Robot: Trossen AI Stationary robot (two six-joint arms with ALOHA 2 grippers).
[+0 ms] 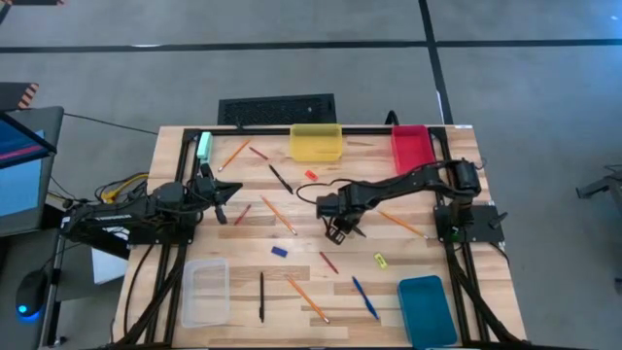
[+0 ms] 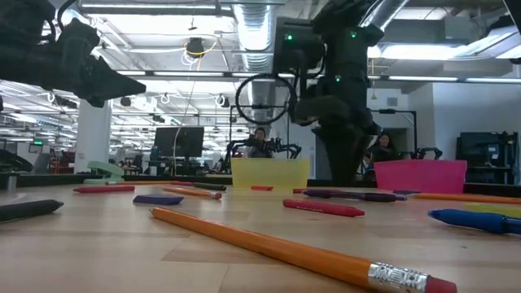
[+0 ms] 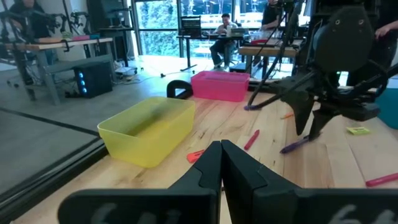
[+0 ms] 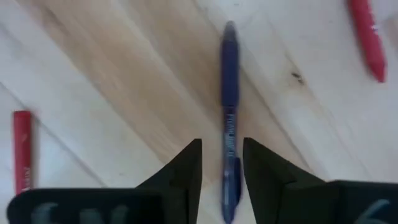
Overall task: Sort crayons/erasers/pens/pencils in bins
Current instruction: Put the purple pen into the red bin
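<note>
Now mid-counter, right gripper (image 4: 221, 163) straddles purple pen (image 4: 229, 134), jaws narrowly apart, prob. not gripping yet. Next: close, lift, carry to bin. Left gripper (image 3: 221, 163) waits, jaws together.

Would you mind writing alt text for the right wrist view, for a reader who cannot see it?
The right gripper points down at a wooden table, its two dark fingers open on either side of a purple pen lying on the wood. Two red crayons lie apart from it, one at one edge and one in a far corner.
</note>
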